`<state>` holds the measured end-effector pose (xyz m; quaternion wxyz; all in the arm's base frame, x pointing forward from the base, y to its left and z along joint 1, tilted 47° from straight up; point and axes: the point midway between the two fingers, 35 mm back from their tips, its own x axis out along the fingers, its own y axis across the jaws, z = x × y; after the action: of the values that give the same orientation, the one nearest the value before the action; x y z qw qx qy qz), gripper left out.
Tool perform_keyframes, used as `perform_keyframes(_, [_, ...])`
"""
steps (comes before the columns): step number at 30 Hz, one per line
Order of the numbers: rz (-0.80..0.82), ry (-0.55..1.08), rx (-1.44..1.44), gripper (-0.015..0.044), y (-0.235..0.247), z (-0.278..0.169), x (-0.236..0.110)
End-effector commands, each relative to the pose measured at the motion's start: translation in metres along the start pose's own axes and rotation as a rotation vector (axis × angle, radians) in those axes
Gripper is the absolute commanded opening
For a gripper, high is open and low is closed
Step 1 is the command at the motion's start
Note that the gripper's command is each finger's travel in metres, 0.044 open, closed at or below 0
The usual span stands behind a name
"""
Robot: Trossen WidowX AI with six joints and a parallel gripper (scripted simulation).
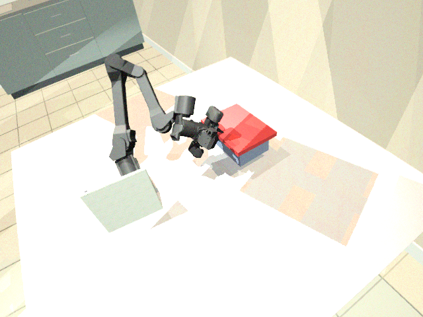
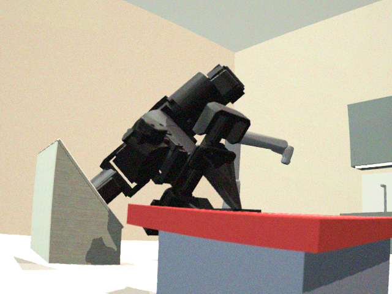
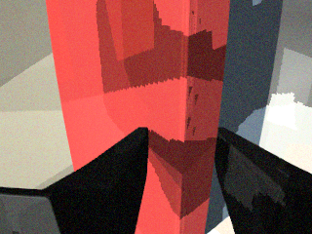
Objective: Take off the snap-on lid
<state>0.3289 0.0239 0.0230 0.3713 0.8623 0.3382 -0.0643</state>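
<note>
The red lid (image 1: pixel 252 124) (image 2: pixel 221 223) (image 3: pixel 117 107) is on the blue storage box (image 1: pixel 255 152) (image 2: pixel 228 266) (image 3: pixel 249 73), top side up. In the exterior view it slopes slightly, its edge on the gripper side higher than its far edge. No open gap between lid and box can be made out. My gripper (image 1: pixel 219 136) (image 3: pixel 181 130) is shut on the lid's near edge, with one finger over the top face and the other at the side rim. In the exterior view the lid hides the lower fingertip.
A pale green wedge-shaped block (image 1: pixel 123 201) (image 2: pixel 83 215) stands near the arm's base. The white table (image 1: pixel 205 255) carries shadow and light patches. A wall (image 1: pixel 341 68) rises beyond the table's edge behind the box. Grey cabinets (image 1: pixel 68 37) stand farther off.
</note>
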Motion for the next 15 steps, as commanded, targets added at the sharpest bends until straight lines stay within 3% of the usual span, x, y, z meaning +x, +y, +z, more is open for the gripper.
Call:
perform_keyframes(1, [0.005,0.001,-0.002,0.0,0.0026,0.0001,-0.0019])
perform_keyframes(15, [0.005,0.001,-0.003,0.0,0.0047,0.0,-0.0038])
